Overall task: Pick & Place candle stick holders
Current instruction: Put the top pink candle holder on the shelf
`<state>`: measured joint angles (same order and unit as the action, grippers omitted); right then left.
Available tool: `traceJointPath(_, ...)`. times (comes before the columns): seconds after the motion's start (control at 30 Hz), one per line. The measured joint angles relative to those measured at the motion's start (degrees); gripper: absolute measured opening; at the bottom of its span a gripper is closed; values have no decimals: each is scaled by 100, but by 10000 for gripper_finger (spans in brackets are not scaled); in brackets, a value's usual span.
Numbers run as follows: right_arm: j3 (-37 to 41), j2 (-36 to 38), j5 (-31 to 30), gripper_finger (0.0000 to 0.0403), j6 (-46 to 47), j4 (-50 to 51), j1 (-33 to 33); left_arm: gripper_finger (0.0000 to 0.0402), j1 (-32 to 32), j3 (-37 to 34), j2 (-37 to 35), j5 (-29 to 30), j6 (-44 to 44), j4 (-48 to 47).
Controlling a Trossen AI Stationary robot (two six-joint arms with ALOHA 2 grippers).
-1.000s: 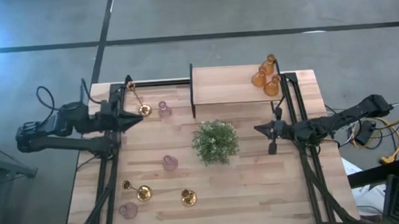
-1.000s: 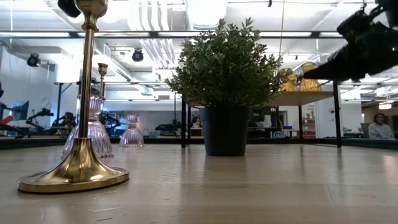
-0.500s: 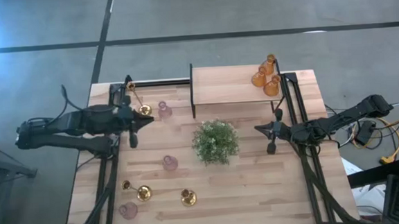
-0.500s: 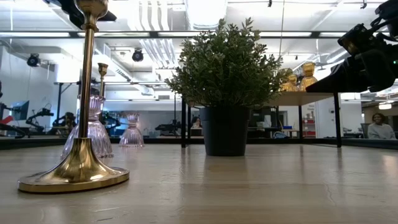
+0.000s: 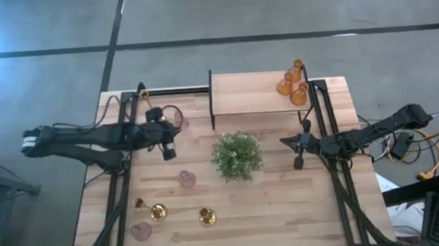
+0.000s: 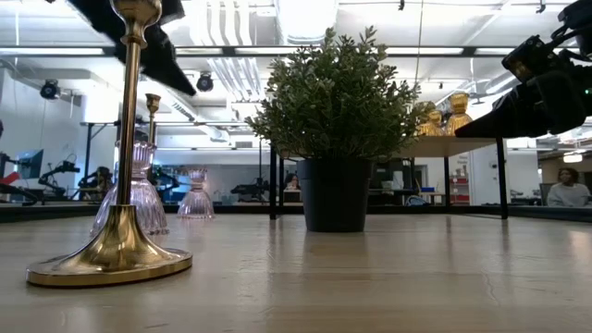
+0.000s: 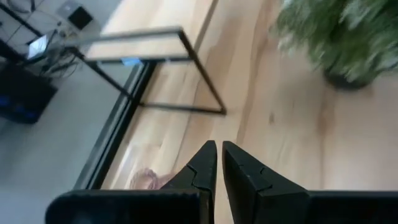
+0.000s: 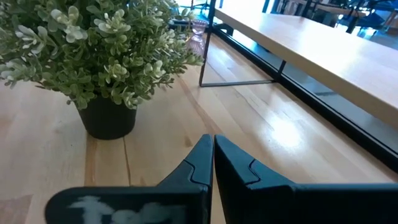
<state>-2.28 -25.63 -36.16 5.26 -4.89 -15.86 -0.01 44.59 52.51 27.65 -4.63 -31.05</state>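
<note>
3 amber glass holders [image 5: 292, 83] crowd the raised wooden shelf [image 5: 248, 93], while both dark hands, left [image 5: 169, 152] and right [image 5: 299, 163], hang pinched shut, empty.

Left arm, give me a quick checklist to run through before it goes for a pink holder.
1. Left end effector empty: ok, fingers shut with nothing between them in the left wrist view.
2. Fingers open for a grasp: not ok, they must open first.
3. Pink holder upright and free: ok, it stands alone in front of the left end effector.
4. Plant clear of the path: ok, it sits to the holder's right with a gap.
5. Right end effector out of the way: ok, parked shut beyond the plant.
6. Room on the shelf: ok, only amber holders at its right end.
</note>
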Motion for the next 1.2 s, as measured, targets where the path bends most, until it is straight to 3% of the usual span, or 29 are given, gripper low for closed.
traceJointPath(0.2,2,0,0,8,-28,2,0,30,0,-2,365,448,-252,-66)
traceJointPath(0.5,4,0,2,8,-31,-1,0,32,4,9,1007,641,-439,-89)
traceJointPath(0.7,4,0,2,8,-31,-2,0,71,29,67,1429,1224,-387,-91)
traceJointPath(0.9,4,0,2,8,-31,-6,0,119,149,191,1782,1302,-167,-120)
traceJointPath(1.2,4,0,2,8,-31,-11,0,131,555,464,2311,1298,303,-617)
